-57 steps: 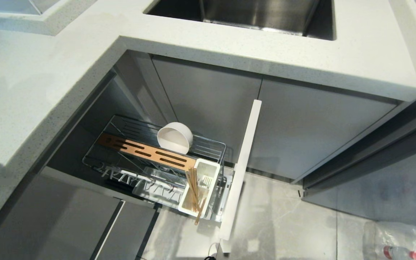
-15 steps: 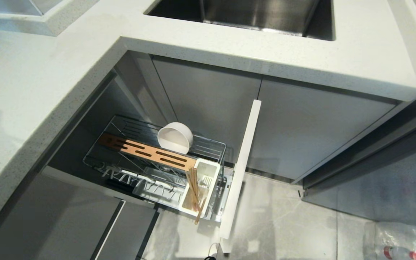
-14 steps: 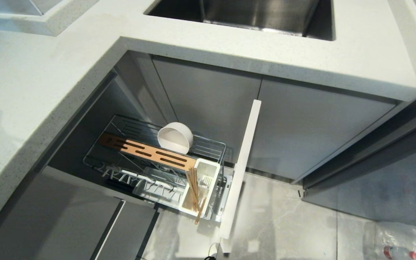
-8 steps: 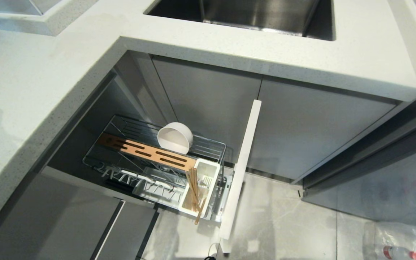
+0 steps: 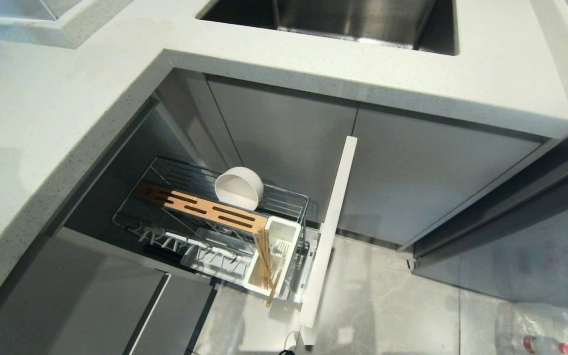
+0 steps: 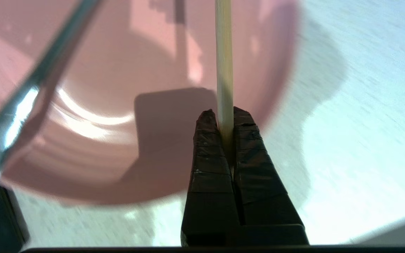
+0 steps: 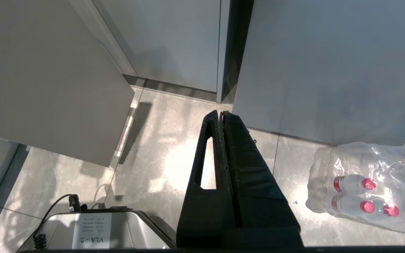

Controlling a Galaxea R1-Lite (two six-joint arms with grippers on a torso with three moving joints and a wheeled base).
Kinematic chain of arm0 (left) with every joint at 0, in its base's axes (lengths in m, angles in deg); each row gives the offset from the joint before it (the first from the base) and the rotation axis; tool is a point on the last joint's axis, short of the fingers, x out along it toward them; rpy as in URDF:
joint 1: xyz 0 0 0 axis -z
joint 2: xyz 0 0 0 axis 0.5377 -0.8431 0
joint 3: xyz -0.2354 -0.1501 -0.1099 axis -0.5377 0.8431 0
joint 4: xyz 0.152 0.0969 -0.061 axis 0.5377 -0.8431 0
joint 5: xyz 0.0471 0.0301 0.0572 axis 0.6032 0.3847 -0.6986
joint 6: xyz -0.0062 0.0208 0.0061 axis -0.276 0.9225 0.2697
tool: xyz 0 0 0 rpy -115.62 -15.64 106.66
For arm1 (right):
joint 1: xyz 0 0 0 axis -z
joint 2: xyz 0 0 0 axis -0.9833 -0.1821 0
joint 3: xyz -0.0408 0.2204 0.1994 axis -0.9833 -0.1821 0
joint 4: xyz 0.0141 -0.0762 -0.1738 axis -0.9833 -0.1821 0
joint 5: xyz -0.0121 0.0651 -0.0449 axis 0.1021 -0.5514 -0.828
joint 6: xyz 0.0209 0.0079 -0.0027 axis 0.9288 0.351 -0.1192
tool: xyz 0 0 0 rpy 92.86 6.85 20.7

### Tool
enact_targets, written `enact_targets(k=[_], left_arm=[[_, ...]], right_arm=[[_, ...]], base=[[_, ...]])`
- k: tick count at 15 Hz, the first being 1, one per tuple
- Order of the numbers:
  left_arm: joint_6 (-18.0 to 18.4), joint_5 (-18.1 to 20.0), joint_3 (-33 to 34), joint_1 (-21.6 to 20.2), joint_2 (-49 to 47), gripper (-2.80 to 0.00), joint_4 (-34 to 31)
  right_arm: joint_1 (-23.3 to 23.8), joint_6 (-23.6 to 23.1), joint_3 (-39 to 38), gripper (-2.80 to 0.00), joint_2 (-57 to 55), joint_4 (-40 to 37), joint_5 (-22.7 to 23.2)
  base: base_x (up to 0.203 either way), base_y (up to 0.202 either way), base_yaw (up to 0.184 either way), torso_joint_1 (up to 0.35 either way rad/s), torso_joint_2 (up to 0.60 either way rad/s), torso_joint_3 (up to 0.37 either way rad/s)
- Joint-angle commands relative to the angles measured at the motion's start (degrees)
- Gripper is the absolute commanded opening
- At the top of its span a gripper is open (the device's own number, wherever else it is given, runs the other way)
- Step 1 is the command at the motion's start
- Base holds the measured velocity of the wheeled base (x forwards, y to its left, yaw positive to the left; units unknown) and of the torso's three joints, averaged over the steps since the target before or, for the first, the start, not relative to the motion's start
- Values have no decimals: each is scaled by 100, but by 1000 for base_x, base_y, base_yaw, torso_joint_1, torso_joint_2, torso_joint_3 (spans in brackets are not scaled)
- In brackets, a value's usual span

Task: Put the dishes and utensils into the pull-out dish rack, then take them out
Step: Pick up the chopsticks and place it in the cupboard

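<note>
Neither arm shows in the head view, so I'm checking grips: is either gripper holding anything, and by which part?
The left gripper is shut on a chopstick, pinched near one end over the pink plate. The right gripper is shut and empty.

The pink plate [image 6: 125,116] and chopstick [image 6: 223,63] run past the frame's edge.

One bowl [image 5: 239,188], one pink plate [image 6: 100,105], one dish rack [image 5: 284,199]
</note>
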Motion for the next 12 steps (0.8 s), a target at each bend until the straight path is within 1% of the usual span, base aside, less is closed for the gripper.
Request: enact_targets(k=[1, 4, 6, 9, 12], left_arm=[[-28, 7, 6, 139, 396, -280, -16], [-37, 4, 67, 663, 849, -280, -47], [-41, -17, 92, 1200, 1087, -280, -54], [-77, -46, 112, 2280, 1439, -280, -143], [-87, -24, 133, 3634, 1691, -280, -469]], right_arm=[[1, 1, -9, -280, -5, 2, 0], [2, 1, -9, -280, -5, -7, 0], [2, 1, -9, -280, -5, 2, 0], [0, 1, -9, -280, -5, -1, 0], [-2, 1, -9, -280, -5, 0, 0]], base=[[0, 0, 0, 0, 0, 0], [0, 0, 0, 0, 0, 0], [0, 0, 0, 0, 0, 0], [0, 0, 0, 0, 0, 0], [0, 0, 0, 0, 0, 0]])
